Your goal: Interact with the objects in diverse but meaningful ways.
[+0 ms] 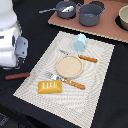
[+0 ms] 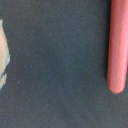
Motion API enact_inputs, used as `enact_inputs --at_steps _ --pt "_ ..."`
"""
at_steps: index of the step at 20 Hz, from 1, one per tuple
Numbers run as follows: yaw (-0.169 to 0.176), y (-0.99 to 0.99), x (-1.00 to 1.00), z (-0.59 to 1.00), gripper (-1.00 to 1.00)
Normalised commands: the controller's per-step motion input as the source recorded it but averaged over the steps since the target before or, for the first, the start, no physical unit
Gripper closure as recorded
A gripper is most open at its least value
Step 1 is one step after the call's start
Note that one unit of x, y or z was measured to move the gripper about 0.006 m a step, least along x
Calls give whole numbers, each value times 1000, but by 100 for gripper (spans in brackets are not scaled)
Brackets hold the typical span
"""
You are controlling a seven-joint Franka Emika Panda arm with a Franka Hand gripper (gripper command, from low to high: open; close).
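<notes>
Far on the exterior view's left: white arm body [image 1: 10,42] filling the edge, bent low over black tabletop [image 1: 107,95]. Gripper fingers can't be made out in either view, so open or closed impossible to tell. Just below the arm, on bare black surface off the mat: reddish-brown sausage stick [image 1: 17,76], lying flat. Same stick in the wrist view [image 2: 119,47], close up, one rounded end showing, dark surface beside it, and a blurred pale shape with bluish marks at the opposite edge, too unclear to name.

Next rightward: pale woven placemat [image 1: 35,90], set at an angle. On its near corner, yellow-orange scored bread loaf [image 1: 50,87], flat. Just beside it, wooden-handled fork [image 1: 65,81]. At the mat's middle, round tan plate [image 1: 68,66]. Beyond the plate, pale blue carton-shaped block [image 1: 80,42], upright near the mat's far edge. Wooden-handled knife [image 1: 82,58] touching the plate's far rim.

Farther back and right: brown board [image 1: 107,30] carrying two grey pots [image 1: 90,14], well apart from the toy items.
</notes>
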Motion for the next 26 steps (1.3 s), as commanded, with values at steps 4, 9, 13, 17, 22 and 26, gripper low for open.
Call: enact_inputs --at_steps 4,9,13,17,22,26 --pt "27 -557 260 -274 -100" --pt "27 -430 191 -316 -100" --pt "24 -309 128 -229 100" --pt "28 -274 209 -169 100" --pt "30 -235 226 -162 100" --pt "29 -172 304 -115 100"
